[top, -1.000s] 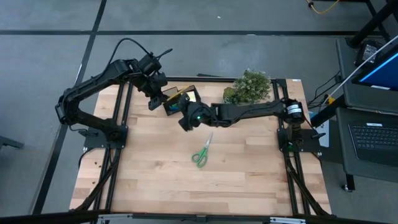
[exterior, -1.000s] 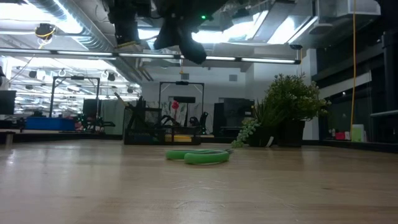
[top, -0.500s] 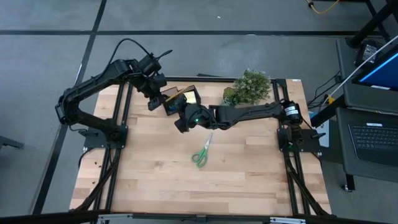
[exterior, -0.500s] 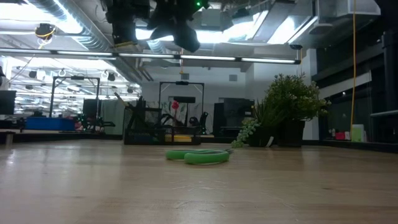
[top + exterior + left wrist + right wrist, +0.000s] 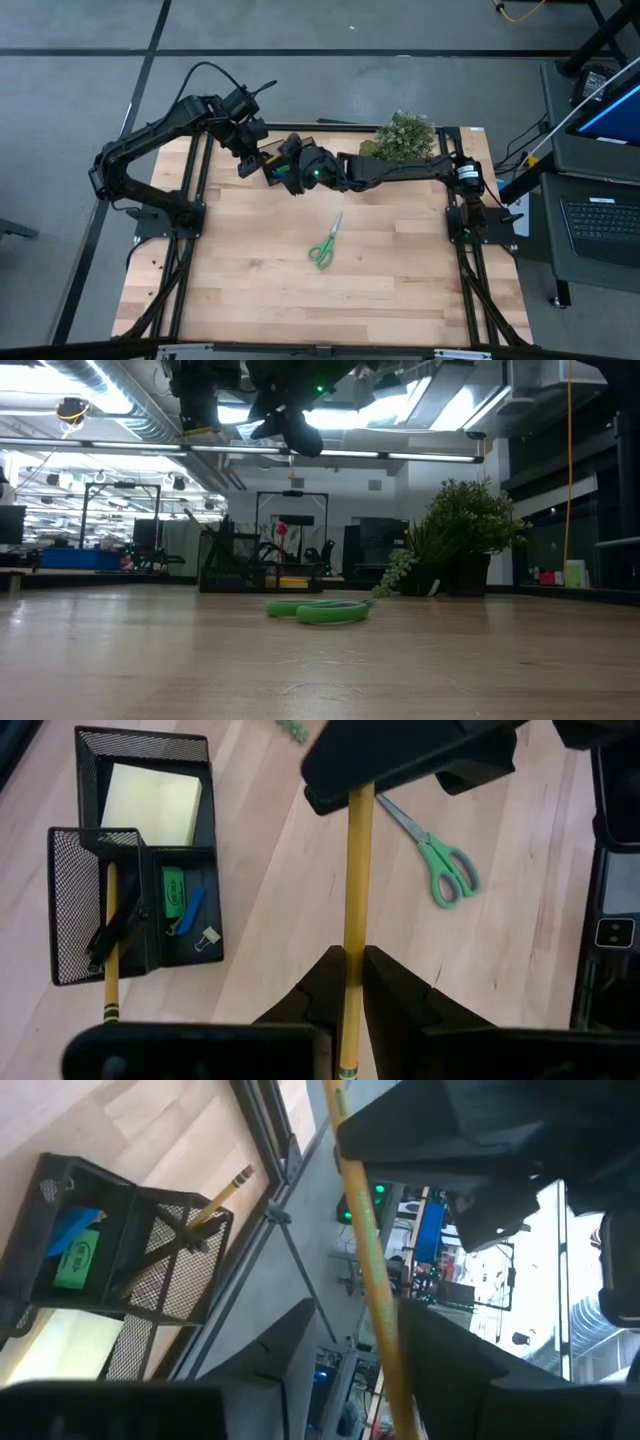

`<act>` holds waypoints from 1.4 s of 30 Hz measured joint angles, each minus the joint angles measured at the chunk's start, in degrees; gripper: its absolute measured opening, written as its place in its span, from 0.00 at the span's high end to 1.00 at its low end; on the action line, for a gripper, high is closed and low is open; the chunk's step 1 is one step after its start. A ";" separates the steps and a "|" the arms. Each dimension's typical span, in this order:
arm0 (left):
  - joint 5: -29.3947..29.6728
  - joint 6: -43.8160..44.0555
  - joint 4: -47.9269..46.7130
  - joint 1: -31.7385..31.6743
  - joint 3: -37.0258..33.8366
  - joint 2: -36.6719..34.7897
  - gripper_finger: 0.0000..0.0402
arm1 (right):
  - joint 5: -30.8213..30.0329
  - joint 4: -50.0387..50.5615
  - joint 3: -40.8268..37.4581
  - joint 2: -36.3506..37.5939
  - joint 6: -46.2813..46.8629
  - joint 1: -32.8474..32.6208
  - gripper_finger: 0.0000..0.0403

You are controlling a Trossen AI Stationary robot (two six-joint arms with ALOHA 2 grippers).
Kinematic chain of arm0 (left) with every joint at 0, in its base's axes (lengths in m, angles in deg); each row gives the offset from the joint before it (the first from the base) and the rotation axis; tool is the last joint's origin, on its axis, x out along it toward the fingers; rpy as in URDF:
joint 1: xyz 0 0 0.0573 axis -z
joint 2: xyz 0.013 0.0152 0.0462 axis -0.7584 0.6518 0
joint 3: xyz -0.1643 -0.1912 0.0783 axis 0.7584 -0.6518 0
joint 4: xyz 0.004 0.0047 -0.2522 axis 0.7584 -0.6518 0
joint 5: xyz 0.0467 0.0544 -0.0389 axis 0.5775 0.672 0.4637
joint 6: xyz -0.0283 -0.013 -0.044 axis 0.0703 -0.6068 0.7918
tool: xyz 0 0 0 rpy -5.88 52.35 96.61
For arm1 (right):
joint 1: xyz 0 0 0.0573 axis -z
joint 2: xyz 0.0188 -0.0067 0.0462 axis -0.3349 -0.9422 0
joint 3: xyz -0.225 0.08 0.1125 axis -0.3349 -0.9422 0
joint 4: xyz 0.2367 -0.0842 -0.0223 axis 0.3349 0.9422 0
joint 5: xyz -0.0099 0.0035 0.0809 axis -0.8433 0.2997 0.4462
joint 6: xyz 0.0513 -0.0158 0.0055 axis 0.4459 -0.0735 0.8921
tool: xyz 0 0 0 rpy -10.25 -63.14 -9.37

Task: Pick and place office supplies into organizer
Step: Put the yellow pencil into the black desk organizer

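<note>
The green scissors [image 5: 325,243] lie flat near the middle of the wooden counter [image 5: 260,290]. Nothing touches them.

Farther back, both arms meet up in the air over the back part of the counter. The left gripper [image 5: 350,982] is pinched narrow on a yellow pencil [image 5: 355,890] and holds it. The right gripper [image 5: 360,1320] is at the same pencil, farther along it. Its fingers [image 5: 290,1350] stand apart, one on each side of the pencil, and a gap shows beside the pencil.

Below the grippers, by the back edge of the counter, sits the black mesh box [image 5: 60,870]. It has three parts. The yellow sticky notes [image 5: 150,805] lie in one part. The tall part holds another pencil [image 5: 110,950] and a black pen [image 5: 120,925], both leaning. The small part holds a green piece [image 5: 173,888], a blue piece [image 5: 192,910] and a little clip [image 5: 207,935].

At the far right corner of the counter stands a bushy green plant [image 5: 402,137], well apart from the scissors.
</note>
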 joint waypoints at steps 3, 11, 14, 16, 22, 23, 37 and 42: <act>0.00 -0.02 0.00 0.00 0.00 0.00 0.93 | 0.24 -0.09 -0.01 0.00 -0.05 0.04 0.66; 0.07 -0.44 0.00 0.00 0.00 0.00 0.93 | 0.43 -0.01 -0.01 0.00 -0.03 0.00 0.72; 0.09 -0.44 0.00 0.00 0.00 0.00 0.93 | 0.41 -0.03 -0.01 0.00 -0.02 0.00 0.76; 0.09 -0.44 -0.01 0.01 0.00 0.00 0.93 | 0.41 -0.03 -0.03 0.00 0.00 0.00 0.80; 0.09 -0.46 0.00 0.00 0.00 0.00 0.93 | -0.23 0.28 -0.08 0.00 0.11 0.00 0.94; 0.07 -0.48 0.09 0.00 0.00 0.00 0.93 | -0.65 0.28 -0.10 0.00 0.13 -0.04 0.94; 0.14 -5.28 0.64 0.00 0.20 -1.02 0.89 | -3.89 3.35 -0.06 0.02 2.25 -0.17 0.94; 0.46 -8.05 0.81 0.04 3.77 -1.66 0.83 | -8.40 7.38 -0.07 -0.05 5.00 -0.03 0.94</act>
